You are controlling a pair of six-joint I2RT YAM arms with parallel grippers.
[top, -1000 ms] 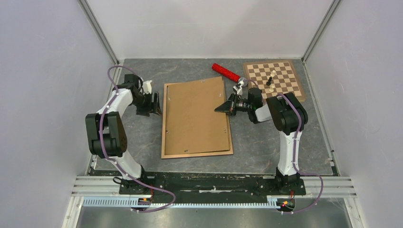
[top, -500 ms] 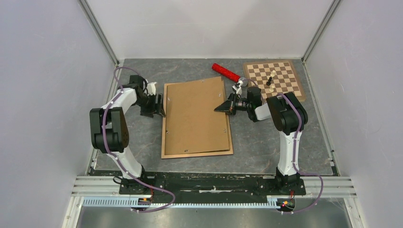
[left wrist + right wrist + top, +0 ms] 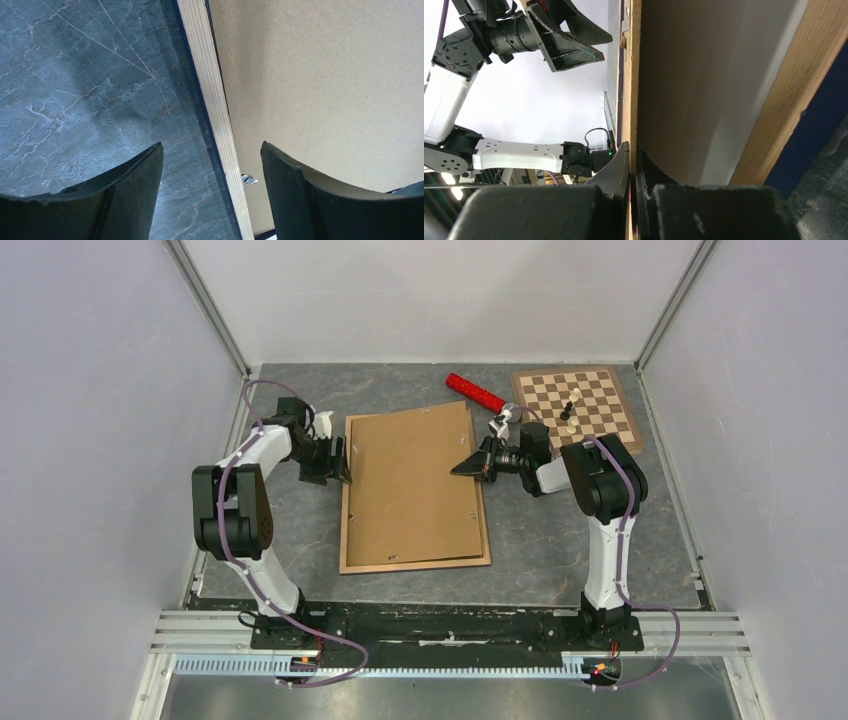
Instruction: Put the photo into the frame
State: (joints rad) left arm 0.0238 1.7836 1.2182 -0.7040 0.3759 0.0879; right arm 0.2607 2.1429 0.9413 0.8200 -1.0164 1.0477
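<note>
The frame point(image 3: 415, 562) lies face down mid-table, its light wood rail point(image 3: 212, 100) up and dark blue at the rim. The brown fibreboard panel point(image 3: 410, 480) rests on it. My right gripper point(image 3: 462, 469) is shut on the panel's right edge point(image 3: 631, 75), with the jaws pressed on either face point(image 3: 631, 150) and that side held up. Under the raised panel a white sheet point(image 3: 744, 100) shows inside the frame; it looks like the photo's reverse. My left gripper point(image 3: 338, 462) is open and straddles the frame's left rail point(image 3: 210, 147), holding nothing.
A wooden chessboard point(image 3: 600, 425) with three chess pieces point(image 3: 568, 412) sits at the back right. A red cylinder point(image 3: 475, 392) lies behind the frame's far right corner. A small metal clip point(image 3: 248, 179) sits on the panel by the left rail. Enclosure walls stand on both sides.
My left gripper has moved right, from beside the frame to its left rail. The right gripper and the panel have stayed put.
</note>
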